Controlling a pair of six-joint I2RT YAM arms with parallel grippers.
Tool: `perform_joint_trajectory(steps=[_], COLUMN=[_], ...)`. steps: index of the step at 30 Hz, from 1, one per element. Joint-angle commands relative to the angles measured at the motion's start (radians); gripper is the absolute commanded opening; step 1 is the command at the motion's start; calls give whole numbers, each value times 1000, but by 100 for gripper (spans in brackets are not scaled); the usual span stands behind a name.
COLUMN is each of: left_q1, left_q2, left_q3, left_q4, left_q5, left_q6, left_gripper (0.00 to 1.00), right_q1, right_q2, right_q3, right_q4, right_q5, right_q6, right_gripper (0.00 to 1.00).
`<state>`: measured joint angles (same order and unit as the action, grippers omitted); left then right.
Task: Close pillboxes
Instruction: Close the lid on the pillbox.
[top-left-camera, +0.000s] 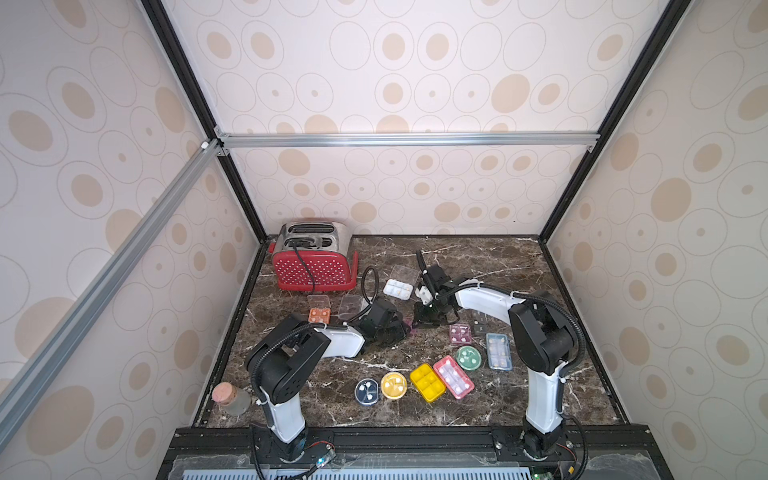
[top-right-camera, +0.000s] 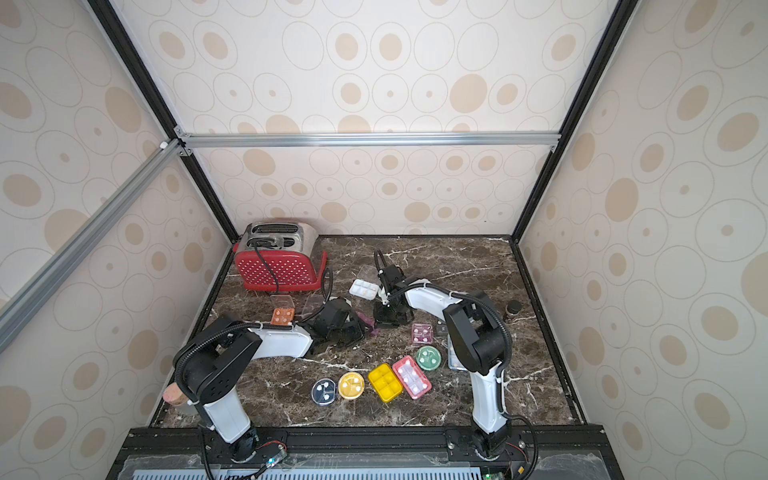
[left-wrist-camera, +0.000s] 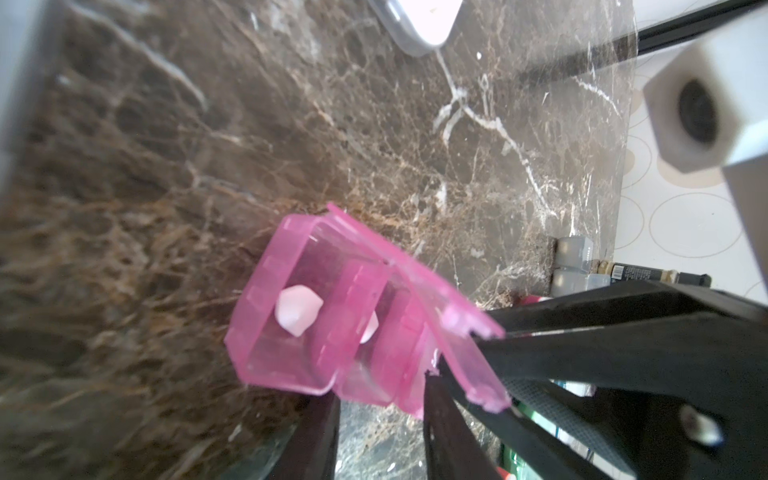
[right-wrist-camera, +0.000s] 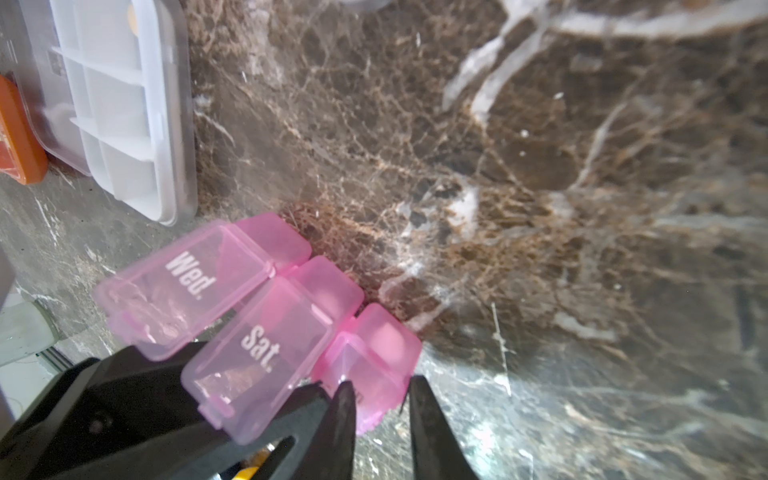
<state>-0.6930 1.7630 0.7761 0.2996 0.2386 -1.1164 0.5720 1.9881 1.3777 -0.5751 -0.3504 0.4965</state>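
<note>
Pink pillbox (left-wrist-camera: 270, 291): middle of counter (left-wrist-camera: 166, 166), two lids open.
My left gripper (left-wrist-camera: 378, 399): grasping its end.
My right gripper (right-wrist-camera: 382, 382): pinching one lid.

Cream booth with tan ovals over dark marble

In both top views, walls (top-left-camera: 415, 62) of pale paper printed with ringed tan ovals fill the top and sides of the frame. Black corner posts (top-left-camera: 187, 83) slant down from the upper corners, joined by a silver aluminium bar (top-left-camera: 407, 139) across the middle. A brown, white-veined marble tabletop (top-left-camera: 498, 266) fills the lower centre under soft, even light.
</note>
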Motion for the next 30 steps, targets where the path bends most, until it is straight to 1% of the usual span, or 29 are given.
perform_joint_trajectory(steps=[1, 5, 8, 11, 14, 19, 25, 30], left_q1=[-9, -9, -10, -7, -4, 3, 8, 6], left_q2=[-57, -125, -158, -182, -199, -215, -202, -173], left_q3=[35, 58, 47, 27, 6, -25, -44, -60], left_q4=[-117, -177, -188, -189, -183, -158, -127, -50], left_q5=[-14, -22, -25, -22, -20, -10, -11, 21], left_q6=[58, 98, 104, 102, 96, 76, 38, 2], left_gripper=[41, 46, 48, 48, 48, 48, 49, 50], right_q1=[22, 20, 16, 4, -8, -8, -7, -6], right_q2=[-29, -57, -50, -26, 10, 42, 39, 21], right_q3=[24, 72, 106, 134, 162, 168, 116, 67], right_q4=[-91, -156, -196, -215, -223, -215, -189, -152], right_q5=[35, 32, 26, 26, 2, -24, -53, -67], right_q6=[-15, -54, -94, -130, -159, -165, -160, -143], right_gripper=[28, 34, 40, 43, 41, 37, 35, 33])
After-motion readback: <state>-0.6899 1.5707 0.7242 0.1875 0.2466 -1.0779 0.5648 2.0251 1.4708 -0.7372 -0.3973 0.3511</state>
